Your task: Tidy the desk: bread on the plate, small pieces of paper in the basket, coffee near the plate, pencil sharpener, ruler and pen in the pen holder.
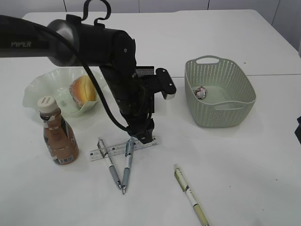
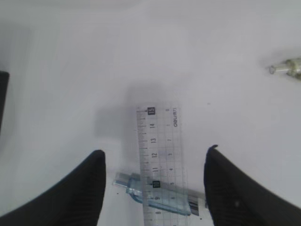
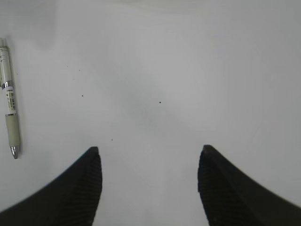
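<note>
Ruler [image 2: 159, 165] | lies between spread left claw [image 2: 155, 162] fingers | over pen [image 2: 162, 197]

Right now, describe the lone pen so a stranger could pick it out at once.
Start at the green basket on the right of the white table and come toward the front edge. There a pen lies alone, away from the ruler. Unlike the two grey pens crossing that ruler, it has a pale yellowish barrel and touches nothing.

pale green basket [image 1: 220, 94], brown coffee bottle [image 1: 58, 136], clear ruler [image 2: 160, 160]
</note>
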